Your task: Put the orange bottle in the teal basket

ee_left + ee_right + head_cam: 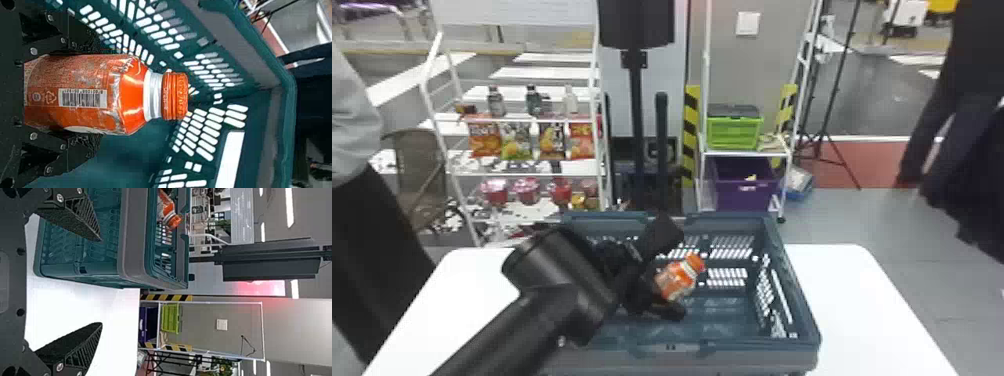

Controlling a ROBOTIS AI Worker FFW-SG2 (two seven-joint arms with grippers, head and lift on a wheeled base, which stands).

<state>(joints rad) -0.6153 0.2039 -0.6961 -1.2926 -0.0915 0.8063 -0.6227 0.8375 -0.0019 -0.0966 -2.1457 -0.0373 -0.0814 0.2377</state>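
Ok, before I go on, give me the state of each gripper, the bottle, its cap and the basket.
Left gripper: closed on the orange bottle.
Right gripper: open, nothing between its fingers.
Orange bottle: held, tilted, neck pointing away from the left gripper; can't tell whether it touches the basket.
Cap: on.
Teal basket: open at the top, upright on the white table.

White table, gray floor, shelves
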